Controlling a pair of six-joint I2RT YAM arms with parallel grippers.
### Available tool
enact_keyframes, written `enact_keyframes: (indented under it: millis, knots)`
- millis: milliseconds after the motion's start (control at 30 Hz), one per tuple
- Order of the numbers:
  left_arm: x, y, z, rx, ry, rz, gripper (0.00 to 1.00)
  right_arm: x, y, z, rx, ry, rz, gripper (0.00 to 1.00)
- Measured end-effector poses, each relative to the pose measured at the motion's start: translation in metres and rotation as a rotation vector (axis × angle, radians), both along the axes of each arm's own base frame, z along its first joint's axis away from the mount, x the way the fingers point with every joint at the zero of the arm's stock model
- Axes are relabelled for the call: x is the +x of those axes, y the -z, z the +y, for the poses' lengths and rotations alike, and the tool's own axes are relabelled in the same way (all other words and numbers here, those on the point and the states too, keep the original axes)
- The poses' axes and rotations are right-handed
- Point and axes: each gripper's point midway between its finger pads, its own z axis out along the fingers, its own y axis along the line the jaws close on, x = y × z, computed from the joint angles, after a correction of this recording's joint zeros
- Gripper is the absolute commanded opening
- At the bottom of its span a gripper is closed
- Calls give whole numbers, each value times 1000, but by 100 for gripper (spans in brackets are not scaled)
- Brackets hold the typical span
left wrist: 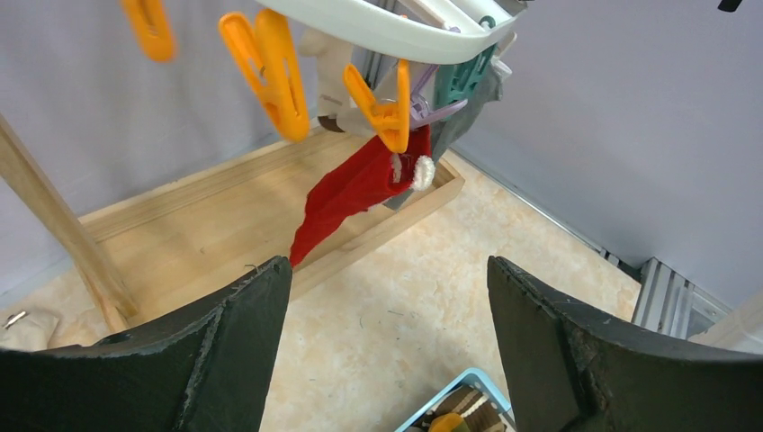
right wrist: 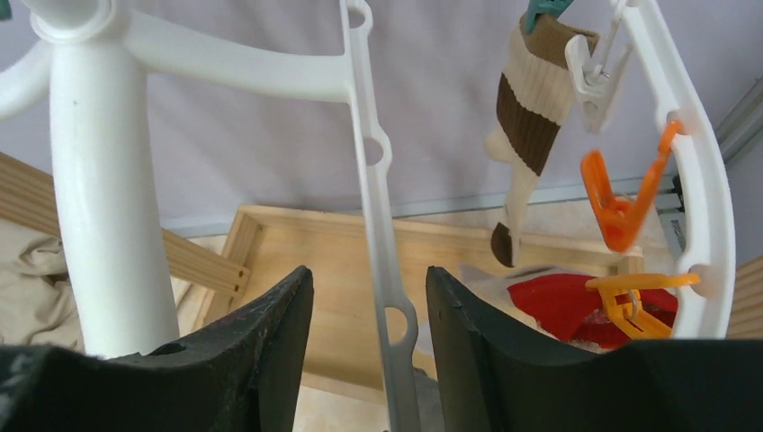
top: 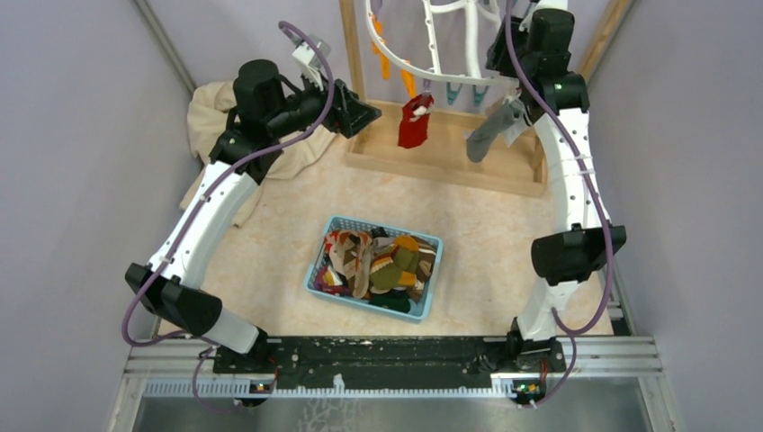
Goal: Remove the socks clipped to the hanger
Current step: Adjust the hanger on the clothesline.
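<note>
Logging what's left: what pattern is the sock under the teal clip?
Brown and cream stripes on that sock, best seen in the right wrist view.

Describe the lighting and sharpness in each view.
Top external: even, diffuse light, no hard shadows on the table. Left wrist: the red sock is sharp, no glare. Right wrist: the hanger is bright white up close, the striped sock in focus.
</note>
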Motion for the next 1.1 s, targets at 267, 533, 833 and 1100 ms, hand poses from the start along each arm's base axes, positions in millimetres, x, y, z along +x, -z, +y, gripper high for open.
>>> enact_keyframes:
  millis: [267, 533, 833, 1100]
  knots:
    - [-1, 0, 0, 2, 5, -3, 85, -1, 3, 5, 12, -36, 22, 0]
    - [-1, 0, -1, 2, 11, -2, 85, -11, -3, 8, 7, -40, 40, 0]
    - [4, 5, -4, 10, 12, 15, 85, -25, -13, 34, -98, 34, 27, 0]
    - [10, -1, -22, 21, 28, -28, 85, -27, -13, 42, -127, 87, 23, 0]
